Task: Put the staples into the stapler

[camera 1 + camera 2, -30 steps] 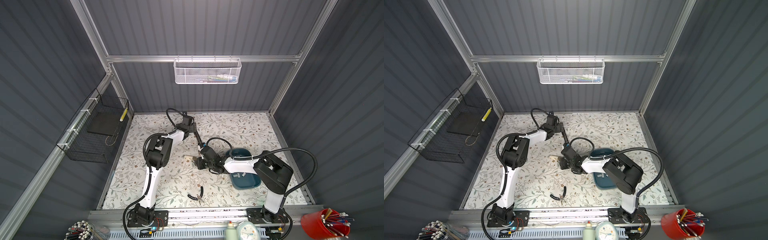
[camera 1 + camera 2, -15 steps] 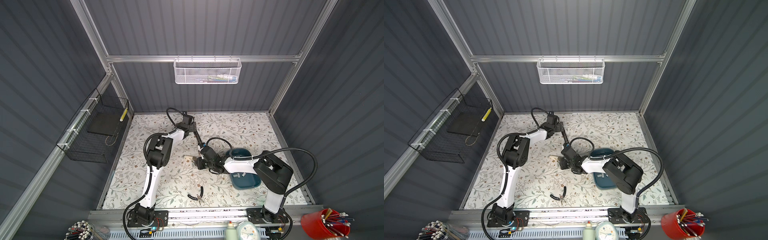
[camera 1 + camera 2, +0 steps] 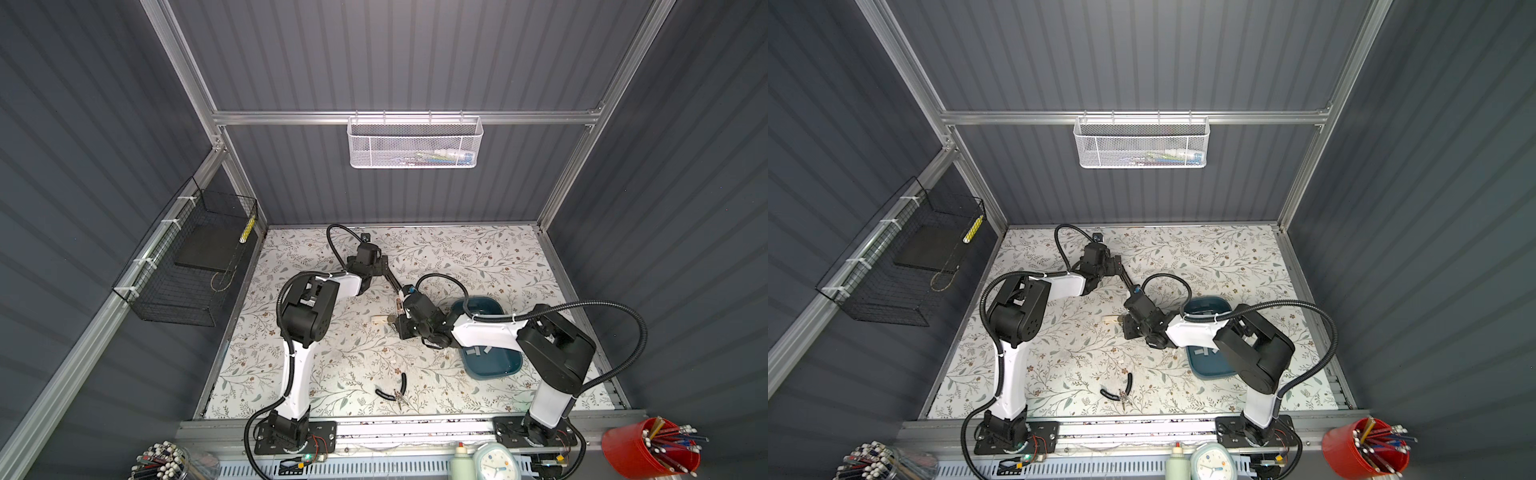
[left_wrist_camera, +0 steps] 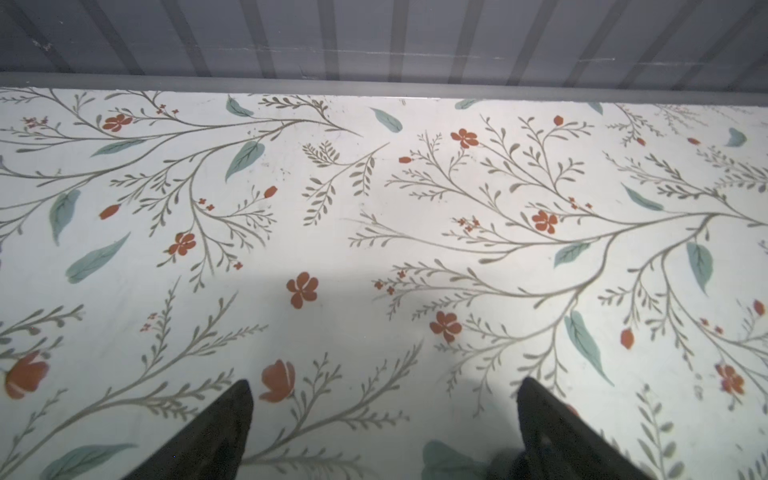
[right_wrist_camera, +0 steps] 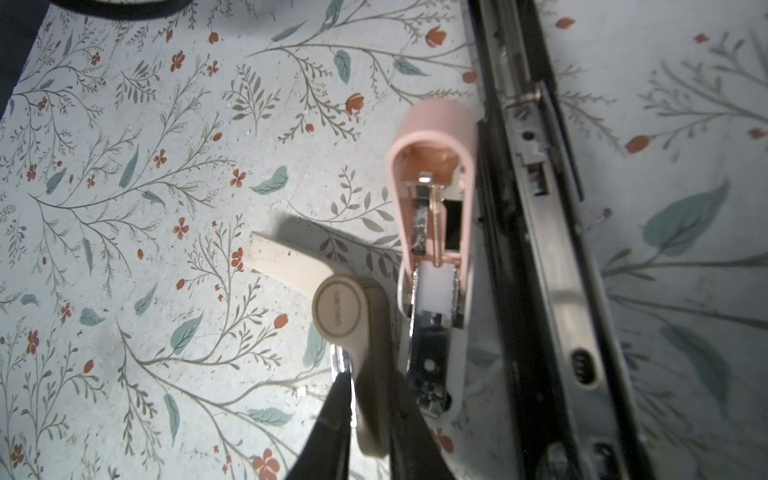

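Observation:
A black stapler (image 5: 540, 249) lies opened out flat on the floral table, metal channel up; in both top views it is a thin black bar (image 3: 392, 280) between the two wrists. Beside it lies a pink and white stapler (image 5: 432, 199) with its lid swung open and its magazine bare. My right gripper (image 5: 370, 382) is part open at the end of a separate beige tool (image 5: 365, 332), one finger on each side. The staples (image 3: 476, 352) are grey strips in the blue tray (image 3: 494, 376), partly under my right arm. My left gripper (image 4: 384, 384) is open and empty over bare table near the back wall.
Black-handled pliers (image 3: 395, 392) lie near the front edge. A white mesh basket (image 3: 415, 143) hangs on the back wall and a black wire basket (image 3: 191, 266) on the left wall. A red cup of pencils (image 3: 652, 451) stands at the front right.

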Controlling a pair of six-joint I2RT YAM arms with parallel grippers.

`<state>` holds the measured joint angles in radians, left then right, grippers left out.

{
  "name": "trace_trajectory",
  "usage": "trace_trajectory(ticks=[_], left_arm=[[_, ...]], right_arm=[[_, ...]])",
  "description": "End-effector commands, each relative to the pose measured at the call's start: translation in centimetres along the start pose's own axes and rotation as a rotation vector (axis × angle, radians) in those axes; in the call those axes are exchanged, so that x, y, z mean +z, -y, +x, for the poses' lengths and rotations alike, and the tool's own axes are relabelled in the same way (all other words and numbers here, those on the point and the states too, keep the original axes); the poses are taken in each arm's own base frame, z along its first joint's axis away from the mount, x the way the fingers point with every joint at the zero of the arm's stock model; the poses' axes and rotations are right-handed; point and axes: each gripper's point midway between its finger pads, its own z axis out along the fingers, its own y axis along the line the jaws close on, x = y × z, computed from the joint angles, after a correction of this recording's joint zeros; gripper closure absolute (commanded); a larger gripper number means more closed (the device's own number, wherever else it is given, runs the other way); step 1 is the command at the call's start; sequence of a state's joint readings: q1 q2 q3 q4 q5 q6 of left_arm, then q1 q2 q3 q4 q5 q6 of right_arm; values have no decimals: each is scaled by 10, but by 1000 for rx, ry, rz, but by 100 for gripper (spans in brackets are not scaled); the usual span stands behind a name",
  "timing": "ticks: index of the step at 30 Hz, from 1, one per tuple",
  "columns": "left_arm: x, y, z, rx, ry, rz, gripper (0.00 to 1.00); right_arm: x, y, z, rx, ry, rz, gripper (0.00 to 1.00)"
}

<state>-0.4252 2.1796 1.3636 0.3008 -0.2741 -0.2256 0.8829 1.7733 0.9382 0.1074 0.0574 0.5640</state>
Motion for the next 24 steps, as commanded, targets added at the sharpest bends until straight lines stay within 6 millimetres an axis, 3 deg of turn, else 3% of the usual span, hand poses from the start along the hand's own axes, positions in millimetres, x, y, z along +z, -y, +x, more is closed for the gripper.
trace_trajectory(ticks=[1,4,14,19,24], left_arm=[[-18,14,-28,32,57,67,1],[-31,9,-35,22,90,55,1],[-91,8,-90,15,243,88,1],[-99,5,-92,20,251,82,1],[-119,-18,-88,-5,294,-9,1]], right_arm=[[-9,5,-7,-11,16,27,79],[-15,5,-11,-14,30,29,77],[-19,4,-14,-19,39,25,71],[-21,5,-15,-23,39,34,68],[-20,-1,-14,-57,19,21,65]])
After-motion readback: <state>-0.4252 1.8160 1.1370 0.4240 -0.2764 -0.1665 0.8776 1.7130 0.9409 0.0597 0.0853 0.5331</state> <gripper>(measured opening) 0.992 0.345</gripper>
